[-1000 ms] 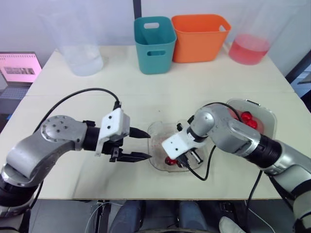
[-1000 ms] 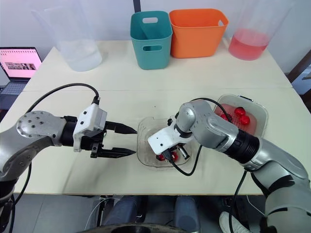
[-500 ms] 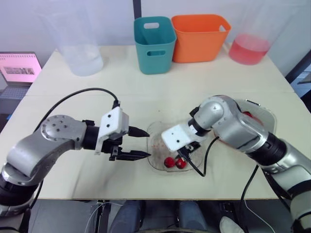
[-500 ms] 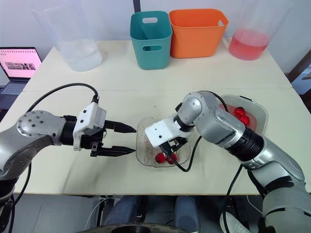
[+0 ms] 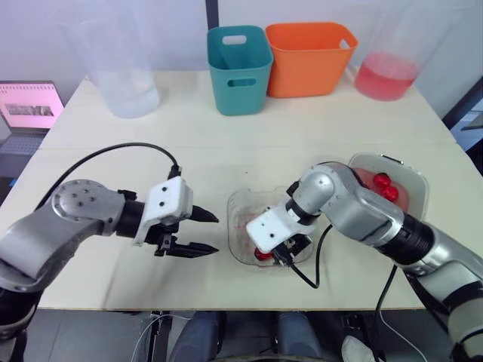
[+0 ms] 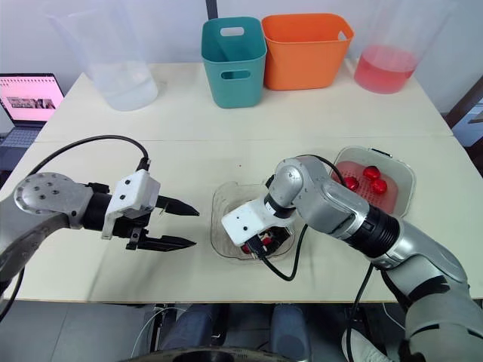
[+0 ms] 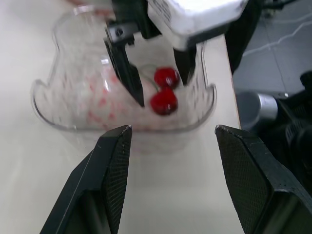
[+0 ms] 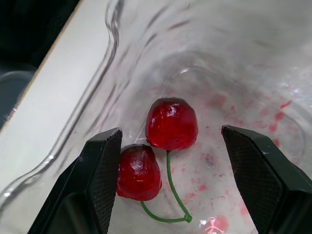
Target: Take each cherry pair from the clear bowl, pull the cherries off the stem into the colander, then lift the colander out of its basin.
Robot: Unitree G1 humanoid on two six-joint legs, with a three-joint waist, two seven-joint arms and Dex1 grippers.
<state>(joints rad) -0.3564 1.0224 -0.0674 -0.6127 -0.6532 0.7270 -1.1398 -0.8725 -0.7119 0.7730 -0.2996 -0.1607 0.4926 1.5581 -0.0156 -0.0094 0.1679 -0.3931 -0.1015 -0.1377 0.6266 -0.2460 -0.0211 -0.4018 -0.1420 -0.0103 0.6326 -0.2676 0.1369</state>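
Currently my right end effector (image 8: pixel 171 132) spread inside clear plastic bowl (image 6: pixel 223 211), straddling red cherry pair (image 7: pixel 164 101) on green stem, unpinched. My left end effector (image 6: pixel 195 228) spread, hovering left of bowl. Few cherries (image 6: pixel 370 173) already in pink colander (image 6: pixel 392 170) at right; stem pull, colander lift remain.

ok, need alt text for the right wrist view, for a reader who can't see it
A pair of red cherries joined by a green stem lies on the bottom of the clear bowl, between the two spread black fingers of the right gripper. Red smears fleck the bowl's inside.
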